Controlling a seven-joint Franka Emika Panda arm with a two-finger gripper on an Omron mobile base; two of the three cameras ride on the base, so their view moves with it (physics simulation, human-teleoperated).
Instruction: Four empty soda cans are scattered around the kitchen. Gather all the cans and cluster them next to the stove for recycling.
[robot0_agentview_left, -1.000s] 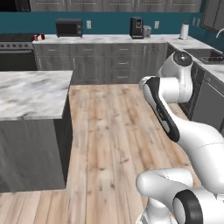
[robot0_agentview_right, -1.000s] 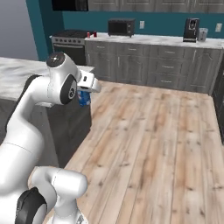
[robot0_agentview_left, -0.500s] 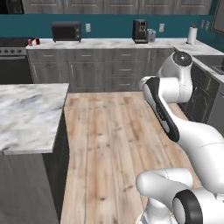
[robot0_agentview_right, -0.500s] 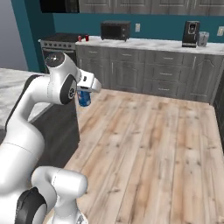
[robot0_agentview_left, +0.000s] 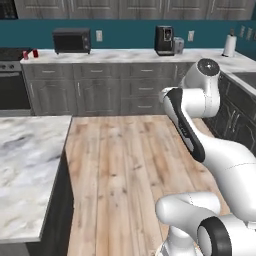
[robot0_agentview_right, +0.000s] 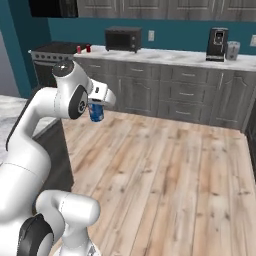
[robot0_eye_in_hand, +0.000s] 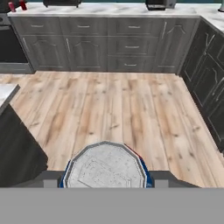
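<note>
Base has swung toward the back table; stove now upper left. Claw clamped on blue can, mid-carry. Next: drive over, set beside red cans.

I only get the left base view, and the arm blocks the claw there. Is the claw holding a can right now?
Observer: Yes. In the right base view the claw is shut on a blue can.
Operator: Is it seated well?
Observer: In the hand view the can's silvery top sits centred in the claw, facing the camera.
Operator: Is it close to anything?
Observer: The right base view shows it held in the air over the wood floor, apparently apart from the island counter.
</note>
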